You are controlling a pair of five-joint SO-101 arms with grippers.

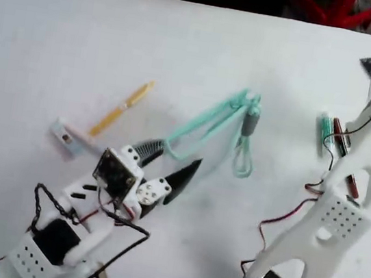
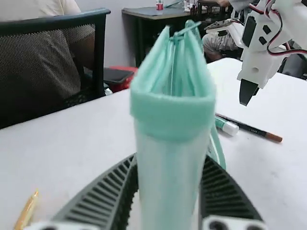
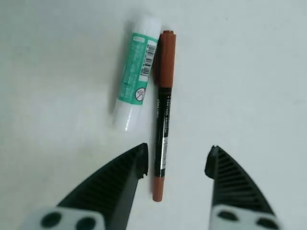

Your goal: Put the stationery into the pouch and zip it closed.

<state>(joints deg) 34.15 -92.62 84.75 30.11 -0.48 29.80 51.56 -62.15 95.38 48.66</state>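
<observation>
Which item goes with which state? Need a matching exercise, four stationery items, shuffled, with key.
Items:
1. pouch
2. brown pen
3. glue stick
4. yellow pen

States:
A. lying in line with the gap of the open right jaws
B. lying free, on the left arm's side
C. clamped in the left jaws
D. green and white, right beside the brown pen

Pairs: 1-C, 2-A, 3-D, 4-B

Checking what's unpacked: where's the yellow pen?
High view: the yellow pen lies left of the pouch, a small pale block at its near end.
</observation>
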